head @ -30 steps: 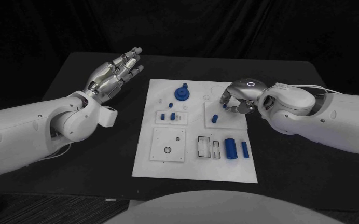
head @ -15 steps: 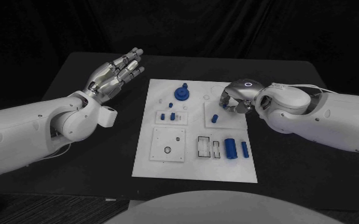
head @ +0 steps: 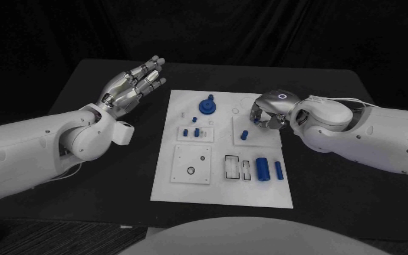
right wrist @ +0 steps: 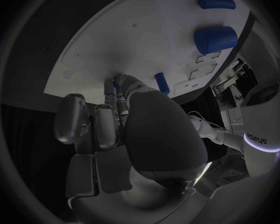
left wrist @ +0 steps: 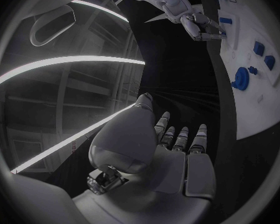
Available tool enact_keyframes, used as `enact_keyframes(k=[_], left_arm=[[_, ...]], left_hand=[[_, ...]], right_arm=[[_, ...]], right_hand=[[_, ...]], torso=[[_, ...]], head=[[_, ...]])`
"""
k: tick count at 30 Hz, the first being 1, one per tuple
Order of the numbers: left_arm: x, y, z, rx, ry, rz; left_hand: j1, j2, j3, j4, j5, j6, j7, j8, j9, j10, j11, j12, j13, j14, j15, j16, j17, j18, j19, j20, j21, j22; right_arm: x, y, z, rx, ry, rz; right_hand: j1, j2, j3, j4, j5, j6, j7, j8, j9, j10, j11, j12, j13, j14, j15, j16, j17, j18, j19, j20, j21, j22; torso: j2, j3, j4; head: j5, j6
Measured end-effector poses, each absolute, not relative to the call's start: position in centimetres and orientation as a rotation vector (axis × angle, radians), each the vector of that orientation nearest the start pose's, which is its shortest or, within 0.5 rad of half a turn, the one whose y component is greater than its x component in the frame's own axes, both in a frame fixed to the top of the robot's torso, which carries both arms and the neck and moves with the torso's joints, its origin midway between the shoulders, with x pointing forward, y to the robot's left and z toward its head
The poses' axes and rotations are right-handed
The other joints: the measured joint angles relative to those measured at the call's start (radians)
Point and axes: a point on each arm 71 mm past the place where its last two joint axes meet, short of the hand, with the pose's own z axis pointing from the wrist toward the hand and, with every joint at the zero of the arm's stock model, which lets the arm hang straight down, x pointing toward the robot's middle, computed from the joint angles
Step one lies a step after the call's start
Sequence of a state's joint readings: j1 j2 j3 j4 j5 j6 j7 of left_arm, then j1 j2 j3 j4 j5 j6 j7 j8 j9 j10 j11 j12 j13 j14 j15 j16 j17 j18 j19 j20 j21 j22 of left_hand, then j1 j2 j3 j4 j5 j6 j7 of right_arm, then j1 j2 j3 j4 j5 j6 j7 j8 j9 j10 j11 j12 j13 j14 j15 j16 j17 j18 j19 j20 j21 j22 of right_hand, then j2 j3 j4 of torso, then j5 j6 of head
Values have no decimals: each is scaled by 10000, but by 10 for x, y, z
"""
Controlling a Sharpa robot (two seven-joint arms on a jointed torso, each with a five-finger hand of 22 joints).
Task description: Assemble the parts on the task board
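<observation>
The white task board (head: 221, 190) lies in the middle of the black table. My right hand (head: 269, 112) is curled down over the board's far right corner. Its fingertips (right wrist: 112, 90) pinch a small blue part (right wrist: 117, 83) against the board surface. Another short blue peg (head: 244, 135) (right wrist: 162, 83) stands just in front of that hand. My left hand (head: 132, 85) is raised off the board's far left corner, fingers apart and holding nothing. A blue gear-like part (head: 207, 106) (left wrist: 241, 78) stands at the board's far middle.
Two small blue pegs (head: 191, 132) stand in a block left of centre. A thick blue cylinder (head: 262, 169) (right wrist: 214, 37) and a thin one (head: 279, 170) (right wrist: 216, 2) lie at the near right beside slotted recesses (head: 236, 168). Bare black table (head: 340, 184) surrounds the board.
My right forearm has edged slightly toward the board while its hand stays at the same spot. The left hand has barely moved.
</observation>
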State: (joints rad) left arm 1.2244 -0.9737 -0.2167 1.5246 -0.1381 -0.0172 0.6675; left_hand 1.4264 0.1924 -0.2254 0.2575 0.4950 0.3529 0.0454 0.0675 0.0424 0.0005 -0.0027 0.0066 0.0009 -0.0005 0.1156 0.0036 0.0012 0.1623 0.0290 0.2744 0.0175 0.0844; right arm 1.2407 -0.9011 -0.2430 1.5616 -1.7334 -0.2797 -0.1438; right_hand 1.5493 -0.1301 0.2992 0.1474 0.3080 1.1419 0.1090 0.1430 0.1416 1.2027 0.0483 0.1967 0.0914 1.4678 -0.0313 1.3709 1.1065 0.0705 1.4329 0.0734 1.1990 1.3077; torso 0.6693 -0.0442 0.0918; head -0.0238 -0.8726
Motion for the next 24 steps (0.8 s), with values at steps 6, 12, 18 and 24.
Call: enact_keyframes(k=[6, 12, 18, 24], left_arm=[[455, 259, -208, -8353, 14634, -17515], [455, 260, -209, -8398, 14716, -17489], [455, 260, -209, -8444, 14801, -17438], [455, 260, -210, -8468, 14853, -17408]], left_hand=[[84, 4, 11, -67, 83, 125, 80, 79, 22, -10, 62, 0, 0, 81, 135, 0, 1, 0, 79, 79, 51, 123], [84, 4, 38, -94, 138, 387, 135, 175, 53, -3, 148, 0, 2, 80, 206, 0, 24, -1, 115, 115, 89, 157], [84, 4, 38, -95, 174, 387, 135, 175, 53, -2, 148, 0, 3, 80, 206, 0, 25, -1, 114, 114, 89, 157], [119, 39, 38, -94, 234, 441, 189, 199, 53, -5, 213, 0, 5, 116, 241, 0, 39, -1, 114, 114, 89, 167]], right_arm=[[451, -219, -235, -4916, 17375, 4356], [447, -223, -234, -4831, 17290, 4404], [448, -227, -218, -4784, 16922, 4388], [448, -226, -197, -4745, 16501, 4483]], right_hand=[[38, 38, 0, -55, -2, 41, 26, 0, 13, 1, 0, -1, 16, 0, 0, 0, -1, 0, 0, 0, 0, -1], [53, 53, -2, -56, -39, 50, 17, 0, 14, -1, 0, -23, 12, 0, 0, 0, 9, -1, 1, 0, 40, -1], [53, 52, -3, -58, -39, 51, 16, 0, 15, -1, 1, -23, 14, 0, 0, 39, 27, -1, 0, 0, 40, -2], [50, 54, -3, -58, -39, 51, 15, 0, 14, -1, 1, -23, 14, 0, 0, 39, 26, -1, 0, 0, 40, -2]], torso=[[-1, -1, 0], [-1, -3, -5], [-3, -7, -2], [-8, -8, 0]], head=[[37, 0], [86, 0], [110, 0], [141, 0]])
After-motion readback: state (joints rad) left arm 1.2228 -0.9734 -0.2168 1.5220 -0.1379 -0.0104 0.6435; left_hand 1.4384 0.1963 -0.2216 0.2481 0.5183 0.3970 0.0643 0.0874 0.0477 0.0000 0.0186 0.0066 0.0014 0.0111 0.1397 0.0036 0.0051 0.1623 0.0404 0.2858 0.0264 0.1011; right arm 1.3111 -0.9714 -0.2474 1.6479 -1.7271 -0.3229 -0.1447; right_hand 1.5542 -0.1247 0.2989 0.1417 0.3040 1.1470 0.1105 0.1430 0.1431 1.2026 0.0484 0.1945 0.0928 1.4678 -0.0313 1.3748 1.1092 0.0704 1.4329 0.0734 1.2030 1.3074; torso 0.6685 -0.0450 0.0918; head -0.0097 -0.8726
